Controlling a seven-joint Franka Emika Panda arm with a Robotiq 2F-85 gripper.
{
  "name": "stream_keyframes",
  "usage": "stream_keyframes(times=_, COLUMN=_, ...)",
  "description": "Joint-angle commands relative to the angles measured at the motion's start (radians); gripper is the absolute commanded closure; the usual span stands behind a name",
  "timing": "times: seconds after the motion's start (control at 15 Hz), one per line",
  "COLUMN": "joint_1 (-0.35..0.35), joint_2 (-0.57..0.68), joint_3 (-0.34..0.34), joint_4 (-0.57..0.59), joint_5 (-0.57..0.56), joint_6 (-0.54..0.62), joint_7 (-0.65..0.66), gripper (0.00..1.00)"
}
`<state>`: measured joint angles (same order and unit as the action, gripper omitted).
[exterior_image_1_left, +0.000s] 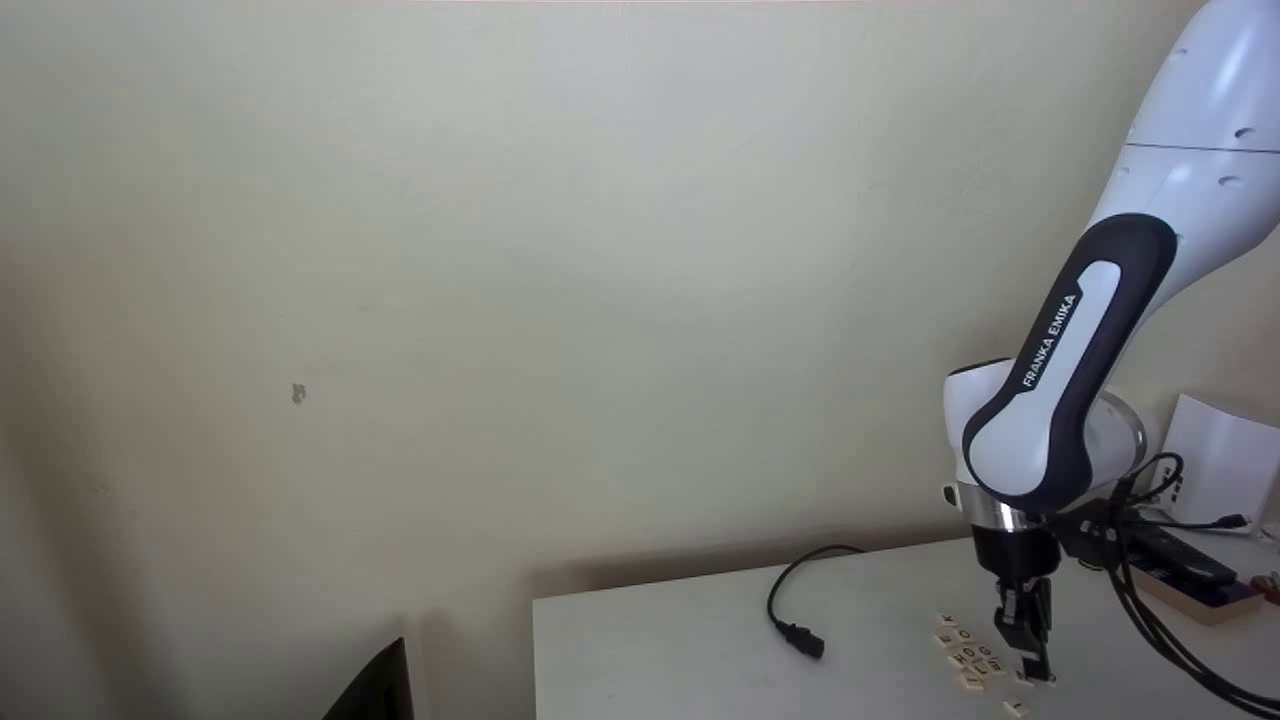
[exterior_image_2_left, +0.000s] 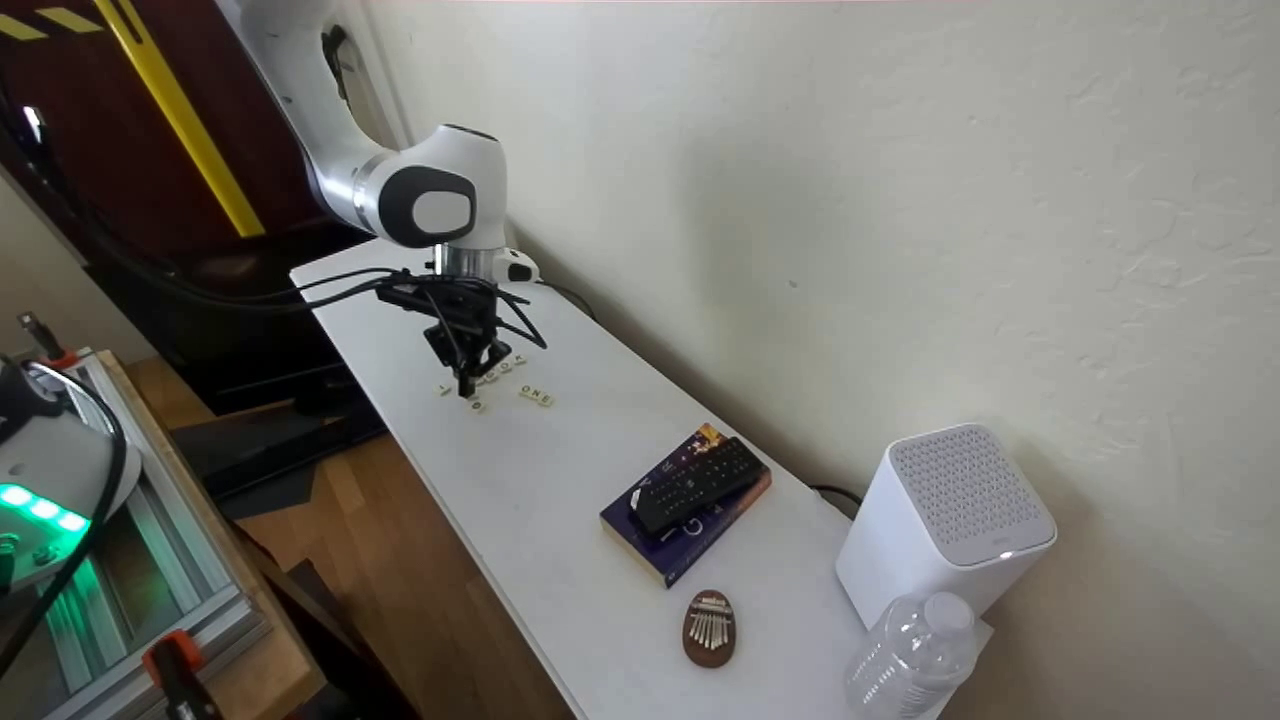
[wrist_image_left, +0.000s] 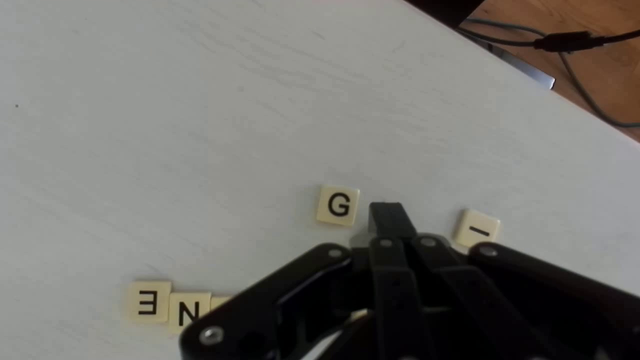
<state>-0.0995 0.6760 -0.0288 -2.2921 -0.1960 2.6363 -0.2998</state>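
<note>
Small cream letter tiles lie on a white table (wrist_image_left: 225, 125). My gripper (wrist_image_left: 392, 220) is black, with its fingers together and nothing visible between them. It points down, low over the table, in both exterior views, seen here (exterior_image_1_left: 1038, 672) and here (exterior_image_2_left: 466, 388). In the wrist view the G tile (wrist_image_left: 338, 205) lies just left of the fingertips, with a small gap. The I tile (wrist_image_left: 477, 228) lies to their right, partly behind a finger link. An E tile (wrist_image_left: 150, 301) and an N tile (wrist_image_left: 190, 311) touch at lower left. More tiles are hidden under the gripper.
A black remote (exterior_image_2_left: 697, 485) lies on a purple book (exterior_image_2_left: 668, 565). A brown thumb piano (exterior_image_2_left: 709, 629), a white box-shaped device (exterior_image_2_left: 945, 510) and a clear bottle (exterior_image_2_left: 915, 655) stand or lie farther along. A black cable (exterior_image_1_left: 800, 640) lies near the wall. Cables hang from the wrist.
</note>
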Motion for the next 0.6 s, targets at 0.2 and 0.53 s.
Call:
stream_keyframes(times=0.2, joint_1=-0.022, joint_2=0.024, joint_3=0.02, joint_4=0.006, joint_5=0.032, joint_6=0.047, joint_7=0.028, gripper=1.0)
stream_keyframes(times=0.53, joint_1=-0.006, joint_2=0.034, joint_3=-0.004, joint_4=0.02, joint_5=0.02, joint_6=0.053, joint_7=0.059, gripper=1.0)
